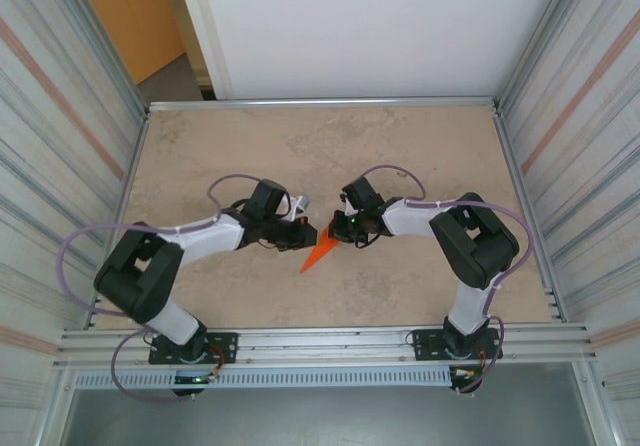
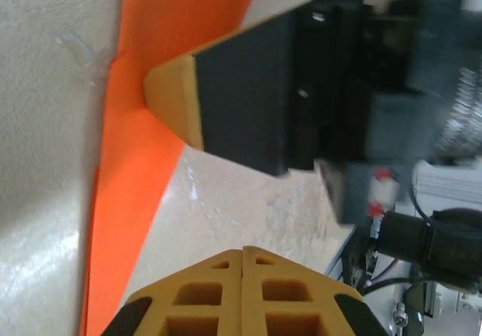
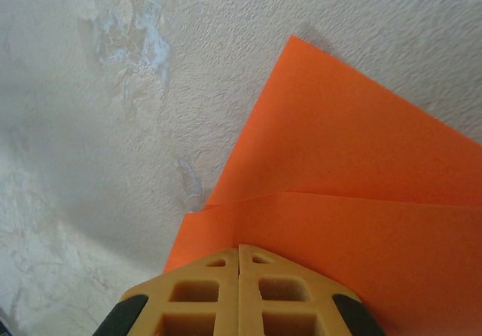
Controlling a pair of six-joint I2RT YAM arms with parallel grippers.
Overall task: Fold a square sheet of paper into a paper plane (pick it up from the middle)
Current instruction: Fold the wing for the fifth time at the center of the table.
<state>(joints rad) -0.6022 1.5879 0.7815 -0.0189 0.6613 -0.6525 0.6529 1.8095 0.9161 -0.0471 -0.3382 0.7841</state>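
Right gripper (image 3: 239, 249) closed, pressing on creased folded sheet of paper (image 3: 354, 163) | left gripper (image 2: 242, 252) closed, hold on sheet obscured | sheet edges cut off by frame.

Mottled beige table (image 1: 400, 156), folded orange paper (image 1: 320, 255) on it

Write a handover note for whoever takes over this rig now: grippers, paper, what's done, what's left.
Left gripper: shut, beside the orange paper.
Right gripper: shut, tips down on the paper, apparently pressing it to the table.
Done: paper folded to a pointed shape, one crease visible.
Left: probably further folds; it lies flat, no raised wings seen.
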